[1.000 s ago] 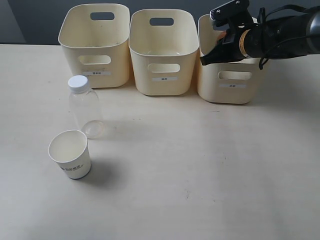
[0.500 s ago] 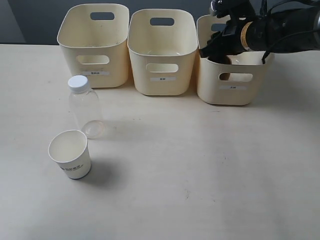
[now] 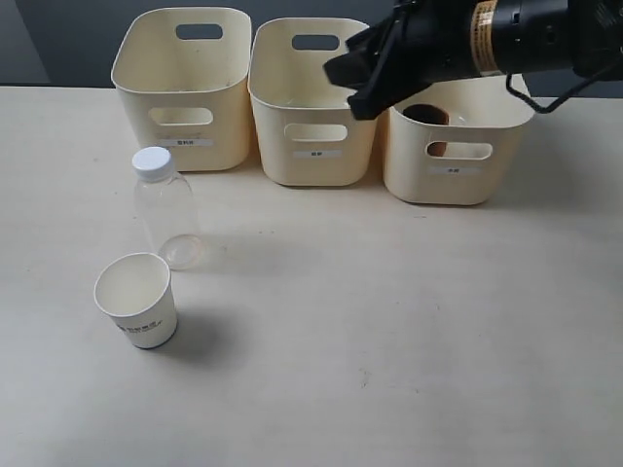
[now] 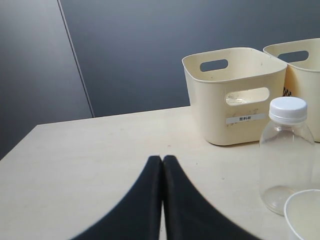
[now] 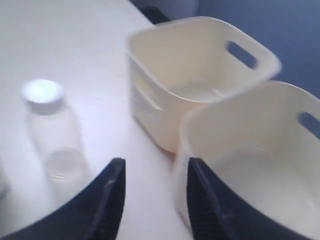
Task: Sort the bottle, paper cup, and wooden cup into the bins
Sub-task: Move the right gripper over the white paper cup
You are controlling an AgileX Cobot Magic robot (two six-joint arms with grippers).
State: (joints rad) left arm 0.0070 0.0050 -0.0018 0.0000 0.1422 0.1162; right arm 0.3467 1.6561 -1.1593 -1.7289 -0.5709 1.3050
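With the dark brown wooden cup (image 3: 425, 117) sitting in the rightmost cream plastic bin (image 3: 487, 180), the right end effector (image 3: 362, 86) is being held open and empty. A mid-body grasp on the clear white-capped bottle (image 3: 165, 209), upright on the surface (image 3: 389, 341), is being advised.

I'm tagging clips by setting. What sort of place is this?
Probably a robotics test bench: a pale tabletop, three labelled cream plastic tubs in a row, and a black robot arm above them.

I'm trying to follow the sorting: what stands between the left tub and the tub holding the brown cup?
An empty middle tub; the exterior view shows it standing between the left tub and the right tub, where the wooden cup sits.
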